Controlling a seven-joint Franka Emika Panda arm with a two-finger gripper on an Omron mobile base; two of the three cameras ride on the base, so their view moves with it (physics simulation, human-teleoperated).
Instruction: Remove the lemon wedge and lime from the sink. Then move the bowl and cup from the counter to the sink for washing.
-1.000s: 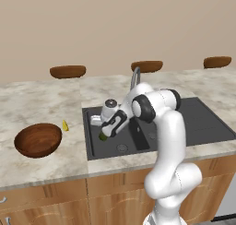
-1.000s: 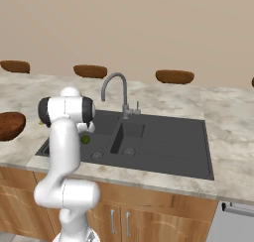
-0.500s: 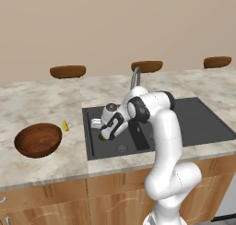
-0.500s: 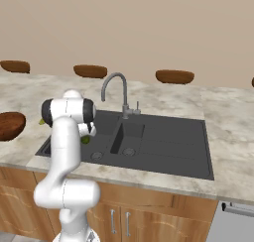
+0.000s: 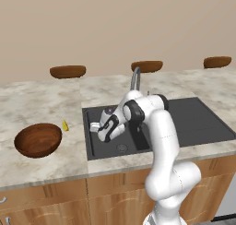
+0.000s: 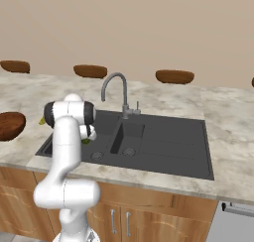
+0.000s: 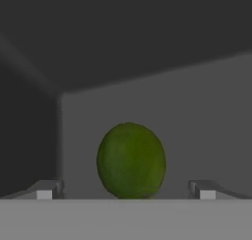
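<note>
Down in the sink (image 5: 184,120), reaching for the lime (image 7: 131,160)
Claw (image 7: 126,191) was spread apart, fingers flanking the fruit; lemon wedge (image 5: 65,125) lay on the tabletop (image 5: 41,104).

Plain beige wall (image 5: 115,21) behind a mottled beige stone desk (image 5: 41,99), brown oval stool tops (image 5: 67,71) lined along its far edge, wood cabinet fronts (image 6: 163,221) with metal handles (image 6: 113,221) beneath.
</note>
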